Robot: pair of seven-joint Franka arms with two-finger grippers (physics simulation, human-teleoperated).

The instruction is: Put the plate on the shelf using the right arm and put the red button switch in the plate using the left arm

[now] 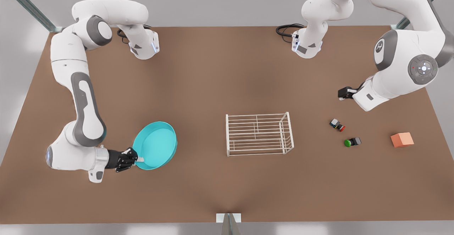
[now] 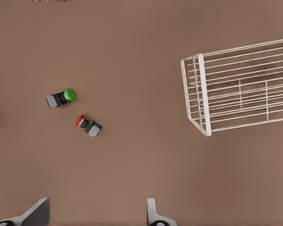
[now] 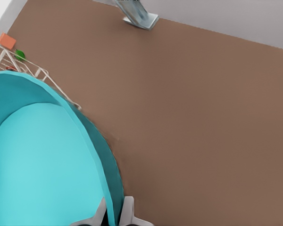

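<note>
Right tool (image 1: 139, 160): at the front view's left, closed on the rim of the round, shallow turquoise plate (image 1: 156, 145); in the right wrist view its two light fingers (image 3: 128, 209) pinch the rim from either side
Turquoise plate: tilted, its lighter inside turned up toward the front camera, held at the edge nearest the right tool; well apart from the rack, toward the front view's left
White wire shelf (image 1: 259, 134): low rectangular rack of thin bars standing on the brown table (image 1: 220, 79) near the middle, nothing on it
Left tool (image 2: 94, 214): raised over the table at the front view's right, fingers spread wide apart, holding nothing
Red button switch (image 1: 337, 124): tiny dark boxy body with a round red cap, lying on its side on the table, below and ahead of the left tool, apart from it
Green-capped switch (image 1: 352, 142): just beside the red one, also on its side
Orange cube (image 1: 402, 139): farther toward the front view's right
</note>
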